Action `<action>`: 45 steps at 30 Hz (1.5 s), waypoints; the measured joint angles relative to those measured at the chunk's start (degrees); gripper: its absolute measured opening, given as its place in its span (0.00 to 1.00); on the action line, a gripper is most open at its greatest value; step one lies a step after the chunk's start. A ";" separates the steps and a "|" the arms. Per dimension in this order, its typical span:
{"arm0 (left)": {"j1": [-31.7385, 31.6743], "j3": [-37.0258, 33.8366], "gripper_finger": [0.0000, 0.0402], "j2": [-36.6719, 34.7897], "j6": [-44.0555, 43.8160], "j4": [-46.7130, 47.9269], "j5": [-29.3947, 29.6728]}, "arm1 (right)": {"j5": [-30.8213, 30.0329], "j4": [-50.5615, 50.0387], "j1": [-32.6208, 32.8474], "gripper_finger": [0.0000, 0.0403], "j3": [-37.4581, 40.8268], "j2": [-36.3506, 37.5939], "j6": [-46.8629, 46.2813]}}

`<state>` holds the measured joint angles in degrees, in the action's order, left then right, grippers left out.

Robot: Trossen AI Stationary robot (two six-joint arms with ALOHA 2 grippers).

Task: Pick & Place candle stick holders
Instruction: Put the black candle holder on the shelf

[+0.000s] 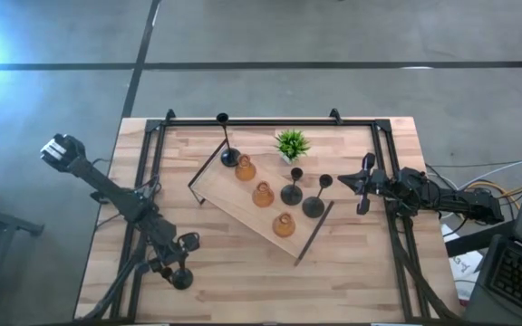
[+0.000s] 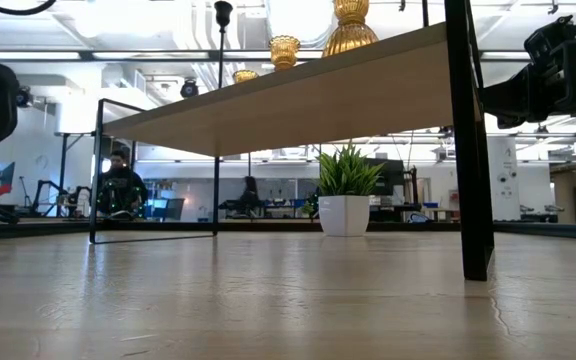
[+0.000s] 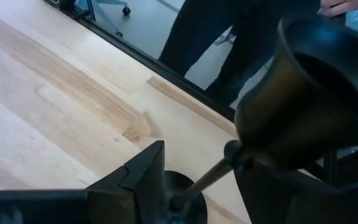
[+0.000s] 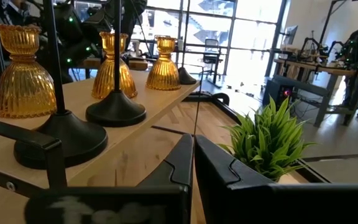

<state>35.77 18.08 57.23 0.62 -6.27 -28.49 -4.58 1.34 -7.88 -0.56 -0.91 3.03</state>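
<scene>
My left gripper point(image 1: 178, 267) is near the table's front left, its fingers spread on either side of a black candle stick holder point(image 3: 303, 106). That holder is upright, cup up, base point(image 3: 180, 194) down at the table. On the raised wooden tray point(image 1: 234, 204) stand three amber holders point(image 1: 262, 194) and three black ones point(image 1: 292, 192) on their round bases. My right gripper point(image 1: 365, 181) is shut and level at the tray's right end, holding nothing. My left gripper has the black holder standing upright across its fingers, the thin stem point(image 3: 210, 177) running between them. The cup is above one finger point(image 3: 272, 199), and the base sits by the other finger's tip point(image 3: 148, 171). I cannot tell whether either finger touches it.
A small green potted plant point(image 1: 292, 145) stands on the table behind the tray. A dark metal frame point(image 1: 152, 136) runs along the table's sides. A person in dark trousers point(image 3: 229, 37) stands just past the table edge ahead of my left gripper. Bare wood lies at the front centre.
</scene>
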 joint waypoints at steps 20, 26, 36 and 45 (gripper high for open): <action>-0.02 0.00 0.04 -0.15 0.81 -0.85 -2.03 | 0.01 0.00 0.00 0.02 0.00 0.00 0.00; -0.03 -0.04 0.04 -0.10 -3.99 -2.44 -2.40 | 0.01 0.01 0.00 0.02 0.02 0.00 0.00; -0.71 2.29 0.04 -0.19 -10.48 -2.61 0.34 | 0.02 0.00 0.00 0.02 0.02 0.00 0.00; -6.65 12.81 0.04 -4.11 -9.67 10.91 7.49 | 0.01 0.00 0.00 0.02 0.02 0.02 0.00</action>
<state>29.12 30.90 53.12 -9.04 4.64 -21.00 -4.57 1.34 -7.88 -0.54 -0.89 3.03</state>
